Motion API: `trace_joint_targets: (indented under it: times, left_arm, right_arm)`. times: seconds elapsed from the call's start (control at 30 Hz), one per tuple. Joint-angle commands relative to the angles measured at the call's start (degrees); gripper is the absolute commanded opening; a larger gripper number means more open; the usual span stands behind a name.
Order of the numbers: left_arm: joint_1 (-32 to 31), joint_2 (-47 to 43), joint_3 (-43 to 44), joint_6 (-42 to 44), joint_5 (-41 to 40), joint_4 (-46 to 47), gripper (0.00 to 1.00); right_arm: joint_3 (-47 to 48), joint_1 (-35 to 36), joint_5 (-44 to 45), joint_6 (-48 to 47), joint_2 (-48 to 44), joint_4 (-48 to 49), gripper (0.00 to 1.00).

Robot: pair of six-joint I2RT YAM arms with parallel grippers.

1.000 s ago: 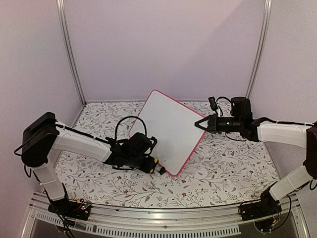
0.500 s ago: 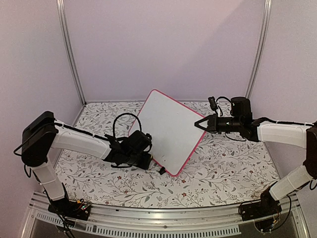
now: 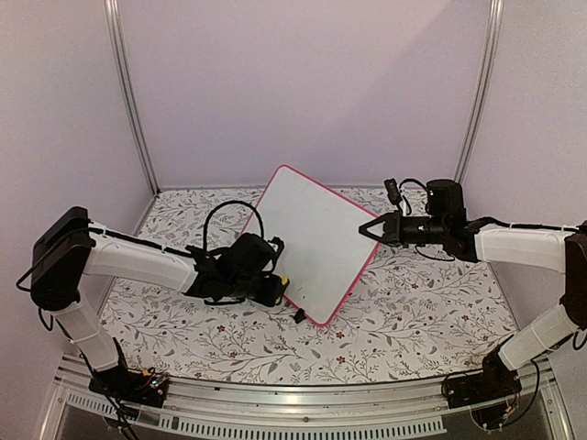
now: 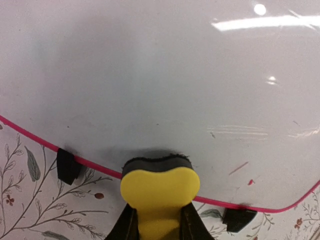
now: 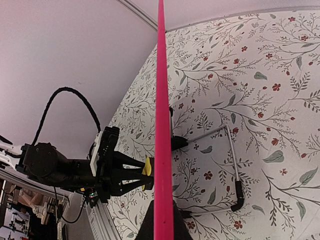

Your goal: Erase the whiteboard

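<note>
The whiteboard [image 3: 312, 238] stands tilted near the middle of the table [image 3: 413, 312], leaning back on a wire stand [image 5: 231, 165] behind it, with its two black clip feet [image 4: 67, 166] along the lower pink frame. Its glossy face looks almost wholly clean. From the left wrist view I can make out only a few faint red traces [image 4: 239, 168] low on the board, just above the frame and to the right of the eraser.

The eraser [image 4: 160, 192], yellow with a dark felt pad, is pressed felt-first against the bottom of the board, close above the frame. The left end effector [image 3: 278, 291] is clamped tight around it. Across the board, the right end effector [image 3: 371, 229] is pinched narrow on the right-hand edge of the frame, steadying the board.

To my eye this is the tail of the wiping step, a cleanup of the bottom strip. The next move seems to call for sliding the felt sideways along the lower edge, toward those red flecks. It would need to keep pressure on without catching the frame or the clip foot, while the right arm holds the board firm so it does not tip back on its stand.
</note>
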Motion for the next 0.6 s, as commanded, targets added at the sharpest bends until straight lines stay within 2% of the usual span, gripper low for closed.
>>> trace_joint_targets:
  times: [0.0, 0.27, 0.57]
  left_arm:
    - [-2.9, -2.3, -0.6, 4.2, 3.9, 6.7, 0.0]
    - [-4.6, 0.5, 0.4, 5.2, 5.6, 6.7, 0.0]
    - [-4.6, 7.4, 4.5, 3.0, 2.5, -3.2, 0.0]
  right_arm:
    - [0.8, 0.9, -2.8, -0.3, 0.6, 5.2, 0.0]
    - [0.8, 0.9, -2.9, -0.2, 0.9, 5.3, 0.0]
    - [0.7, 1.0, -2.8, -0.2, 0.9, 5.3, 0.0]
